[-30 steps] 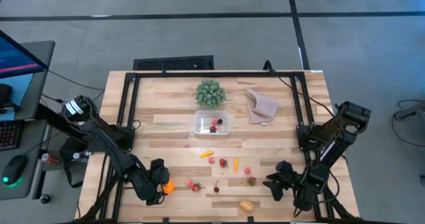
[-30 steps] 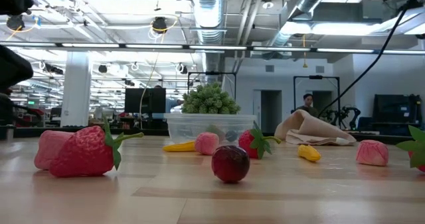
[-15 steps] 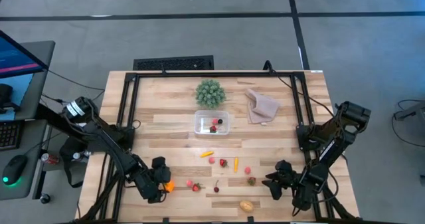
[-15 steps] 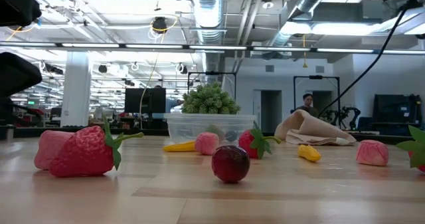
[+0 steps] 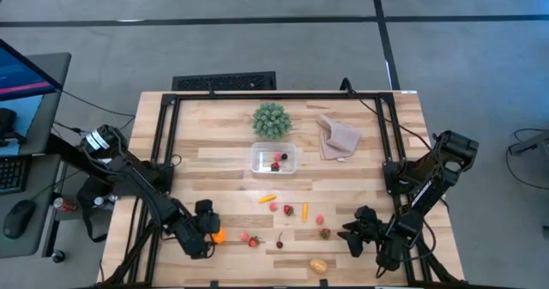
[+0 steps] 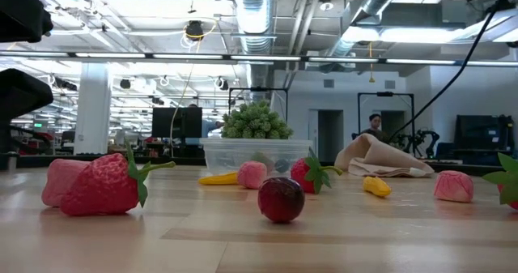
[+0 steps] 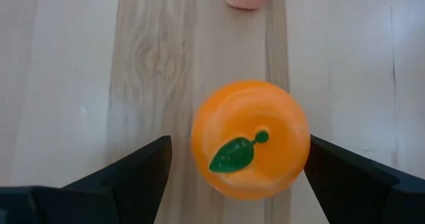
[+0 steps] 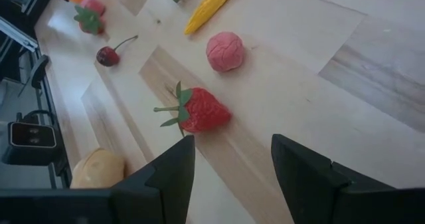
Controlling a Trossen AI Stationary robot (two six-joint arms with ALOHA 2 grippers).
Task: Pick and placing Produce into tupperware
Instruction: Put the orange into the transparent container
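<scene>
While the left gripper [image 7: 232, 161] is held with jaws apart either side of an orange [image 7: 250, 139], loose produce [image 5: 289, 210] is scattered across the counter [image 5: 214, 165]; tupperware [image 5: 274, 159] is flanked by plant [image 5: 271, 120] and cloth [image 5: 338, 138]; the right gripper [image 5: 353, 236] is parked, jaws apart.

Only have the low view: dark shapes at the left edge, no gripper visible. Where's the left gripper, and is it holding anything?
Observer: The left gripper is at the table's front left. Its fingers stand open on either side of the orange, not closed on it.
Operator: Right one?
Observer: The right gripper is at the front right, open and empty, facing a strawberry.
Operator: Anything in the tupperware?
Observer: From above, the tupperware holds a few red and dark pieces.
</scene>
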